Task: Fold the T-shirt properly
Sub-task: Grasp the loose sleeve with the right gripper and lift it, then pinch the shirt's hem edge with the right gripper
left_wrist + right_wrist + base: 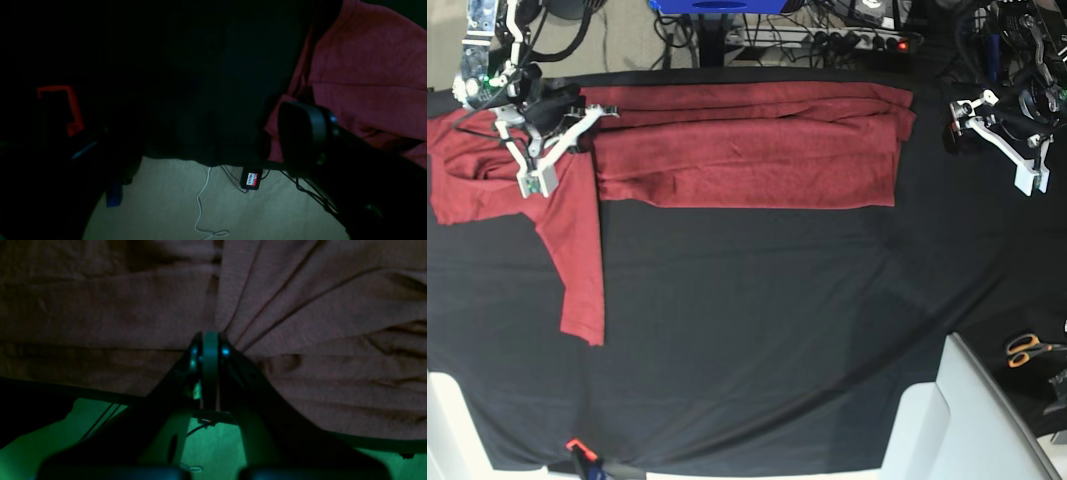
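So the big plain maroon knit T-shirt (747,150) is lying along the far side of the black-clothed worktop (757,340), one long sleeve trailing toward the near side. The right gripper (531,184) is pinching a bunch of it, while the left gripper (1017,165) is hanging wide and empty off to the side.

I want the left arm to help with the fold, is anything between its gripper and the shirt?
Nothing visible. In the base view only bare black table cloth lies between the left gripper, jaws open, and the shirt. The scissors lie off to the side, nearer the front edge.
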`<state>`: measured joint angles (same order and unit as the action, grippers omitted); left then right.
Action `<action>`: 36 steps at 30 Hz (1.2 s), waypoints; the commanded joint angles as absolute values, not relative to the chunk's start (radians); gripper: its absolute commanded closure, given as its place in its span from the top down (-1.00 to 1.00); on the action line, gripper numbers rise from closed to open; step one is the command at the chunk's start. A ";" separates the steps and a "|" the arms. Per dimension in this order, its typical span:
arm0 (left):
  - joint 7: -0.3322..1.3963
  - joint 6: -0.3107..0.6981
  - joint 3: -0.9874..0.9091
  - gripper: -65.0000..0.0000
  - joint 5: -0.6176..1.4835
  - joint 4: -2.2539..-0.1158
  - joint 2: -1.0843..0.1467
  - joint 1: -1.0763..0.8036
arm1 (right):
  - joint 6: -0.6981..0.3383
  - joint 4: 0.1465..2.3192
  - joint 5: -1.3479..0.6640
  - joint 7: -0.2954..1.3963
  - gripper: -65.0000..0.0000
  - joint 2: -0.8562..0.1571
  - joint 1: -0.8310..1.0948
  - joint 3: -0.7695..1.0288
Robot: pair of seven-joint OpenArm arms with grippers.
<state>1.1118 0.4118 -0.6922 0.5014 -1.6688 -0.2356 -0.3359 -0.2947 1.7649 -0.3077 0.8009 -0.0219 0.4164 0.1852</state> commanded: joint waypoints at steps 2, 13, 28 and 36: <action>1.101 0.412 -0.697 0.81 0.507 -1.684 -0.251 -0.335 | -0.302 1.781 -0.321 0.783 -0.98 -0.027 0.414 0.186; 1.101 0.412 -0.697 0.81 0.504 -1.684 -0.251 -0.335 | -0.302 1.890 -0.317 0.917 -0.03 -0.061 0.216 0.191; 1.101 0.412 -0.704 0.81 0.503 -1.684 -0.251 -0.337 | -0.305 0.780 -0.315 0.616 -0.02 -0.203 -0.441 0.185; 1.101 0.412 -0.704 0.81 0.503 -1.682 -0.251 -0.337 | -0.305 0.601 -0.314 0.501 -0.03 -0.196 -0.484 0.185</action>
<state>1.1118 0.4118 -0.6971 0.4973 -1.6684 -0.2356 -0.3374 -0.2985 0.5922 -0.3096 0.5117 -0.1871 -0.4606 0.1833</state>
